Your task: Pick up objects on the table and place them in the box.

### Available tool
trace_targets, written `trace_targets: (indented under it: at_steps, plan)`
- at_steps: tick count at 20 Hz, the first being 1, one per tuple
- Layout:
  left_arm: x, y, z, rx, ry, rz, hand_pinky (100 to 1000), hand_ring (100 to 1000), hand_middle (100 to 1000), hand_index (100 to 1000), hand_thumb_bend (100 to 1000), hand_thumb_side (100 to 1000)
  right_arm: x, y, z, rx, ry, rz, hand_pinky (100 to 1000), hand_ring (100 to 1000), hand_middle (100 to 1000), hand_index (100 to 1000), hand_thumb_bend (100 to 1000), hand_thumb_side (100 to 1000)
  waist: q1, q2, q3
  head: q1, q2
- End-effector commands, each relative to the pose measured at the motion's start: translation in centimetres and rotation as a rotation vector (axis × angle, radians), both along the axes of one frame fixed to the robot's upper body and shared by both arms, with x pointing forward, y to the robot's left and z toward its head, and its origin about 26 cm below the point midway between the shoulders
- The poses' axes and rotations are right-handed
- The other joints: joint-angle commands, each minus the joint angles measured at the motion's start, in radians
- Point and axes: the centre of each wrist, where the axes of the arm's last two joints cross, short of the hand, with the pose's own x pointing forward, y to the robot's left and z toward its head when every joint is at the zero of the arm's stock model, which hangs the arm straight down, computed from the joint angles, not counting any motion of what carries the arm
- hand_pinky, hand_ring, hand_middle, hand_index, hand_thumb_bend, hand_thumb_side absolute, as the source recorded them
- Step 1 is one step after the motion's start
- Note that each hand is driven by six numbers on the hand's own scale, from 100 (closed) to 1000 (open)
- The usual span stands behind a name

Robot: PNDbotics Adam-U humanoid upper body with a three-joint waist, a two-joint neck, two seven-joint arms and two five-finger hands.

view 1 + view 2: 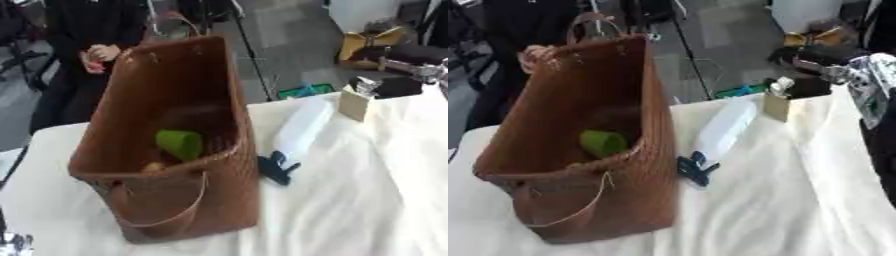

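Observation:
A tall brown woven basket (188, 200) with a handle stands on the left of the white-clothed table (367, 200). Inside it lie a green cup-shaped thing (180, 143) and a small yellowish thing (154, 166). A white spray bottle (302, 129) with a dark blue trigger (277, 169) lies on the cloth just right of the basket. A small beige block (355, 104) stands at the table's far right edge, with a silver fingertip of my right hand over it. My right hand (395, 86), black, hovers by that block, its arm coming from the upper right. A bit of my left hand (12, 243) shows at the lower left corner.
White cloth stretches in front of and to the right of the bottle. Beyond the far edge are the floor, a green item (306, 91) and a yellow-brown object (372, 42). A person in dark clothes sits behind the basket, hands together.

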Motion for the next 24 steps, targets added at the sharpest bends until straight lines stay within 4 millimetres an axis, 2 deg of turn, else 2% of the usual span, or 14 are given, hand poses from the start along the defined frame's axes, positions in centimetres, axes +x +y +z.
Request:
trace_targets:
  at_steps: [1, 9, 14, 24]
  plan:
    - [0.0, -0.1, 1.0, 0.016, -0.031, -0.011, 665, 717, 827, 737, 100, 786, -0.6, -0.8, 2.4, 0.015, -0.057, -0.005, 875, 985, 1000, 1000, 178, 933, -0.003, -0.007, 0.008, -0.006, -0.021]
    - [0.1, -0.2, 1.3, 0.017, -0.043, -0.021, 665, 718, 828, 733, 100, 781, -1.0, -1.8, 3.3, -0.043, -0.083, -0.020, 866, 996, 1000, 1000, 198, 933, 0.004, 0.021, 0.017, -0.019, -0.053]
    - [0.3, -0.3, 1.6, 0.021, -0.053, -0.026, 666, 718, 828, 731, 100, 777, -1.6, -3.1, 4.4, -0.061, -0.110, -0.025, 861, 994, 1000, 1000, 194, 943, 0.006, 0.044, 0.029, -0.037, -0.082]
    - [0.4, -0.4, 1.8, 0.026, -0.061, -0.029, 666, 718, 829, 731, 100, 775, -2.3, -4.1, 6.3, -0.074, -0.157, -0.037, 858, 996, 1000, 1000, 195, 950, 0.004, 0.061, 0.030, -0.023, -0.085]
